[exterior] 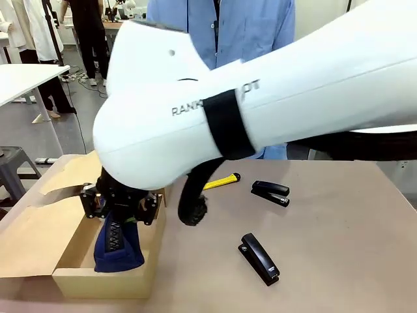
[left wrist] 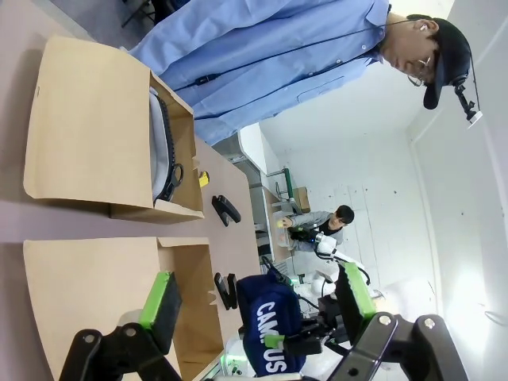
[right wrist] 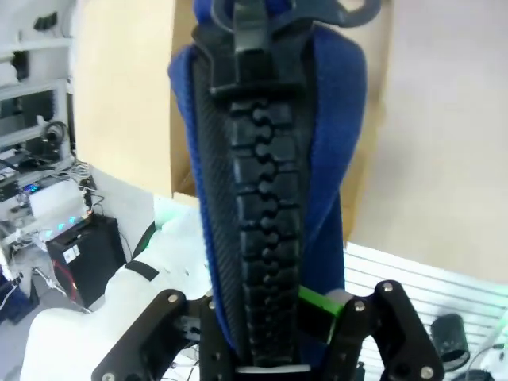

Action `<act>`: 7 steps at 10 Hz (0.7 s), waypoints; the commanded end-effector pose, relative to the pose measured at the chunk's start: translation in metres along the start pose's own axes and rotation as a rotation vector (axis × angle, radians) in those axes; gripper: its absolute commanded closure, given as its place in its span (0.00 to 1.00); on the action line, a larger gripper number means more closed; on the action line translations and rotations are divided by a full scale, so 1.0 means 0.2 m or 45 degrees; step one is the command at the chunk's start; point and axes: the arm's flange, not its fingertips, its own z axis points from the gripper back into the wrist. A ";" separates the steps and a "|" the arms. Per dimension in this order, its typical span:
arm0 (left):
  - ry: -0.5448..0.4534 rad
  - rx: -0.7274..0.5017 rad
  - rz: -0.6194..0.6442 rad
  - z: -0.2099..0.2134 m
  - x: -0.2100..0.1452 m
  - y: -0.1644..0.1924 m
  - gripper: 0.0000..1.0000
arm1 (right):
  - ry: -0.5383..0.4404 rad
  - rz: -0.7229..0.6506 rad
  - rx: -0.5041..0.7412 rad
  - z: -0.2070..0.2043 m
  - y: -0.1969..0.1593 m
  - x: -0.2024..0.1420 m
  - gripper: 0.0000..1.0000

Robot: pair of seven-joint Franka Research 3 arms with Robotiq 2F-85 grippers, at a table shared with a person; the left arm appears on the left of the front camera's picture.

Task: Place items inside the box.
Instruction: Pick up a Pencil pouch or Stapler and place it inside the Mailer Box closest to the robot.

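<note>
Releasing now could let the navy CAMPUS pouch (exterior: 117, 251) topple over the wall of the cardboard box (exterior: 98, 282). Your right gripper (exterior: 120, 207) is clamped tight on the pouch's zipper edge and holds it on end, lower end still above the box, close to the near wall. Lay it flatter before you let go. Your left gripper (left wrist: 259, 295) hangs wide open and empty. Your right arm reaches across near the yellow utility knife (exterior: 221, 181), so a low retreat might sweep it or the nearer black stapler (exterior: 260, 257).
</note>
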 end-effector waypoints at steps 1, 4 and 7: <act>-0.005 -0.020 -0.029 0.00 -0.01 0.00 0.00 | -0.018 -0.045 -0.010 -0.09 0.16 0.13 1.00; -0.005 -0.020 -0.029 0.00 -0.01 0.00 0.00 | -0.009 -0.089 0.057 -0.28 0.22 0.21 1.00; -0.005 -0.020 -0.029 0.00 -0.01 0.00 0.00 | -0.089 -0.164 -0.002 -0.42 0.21 0.27 1.00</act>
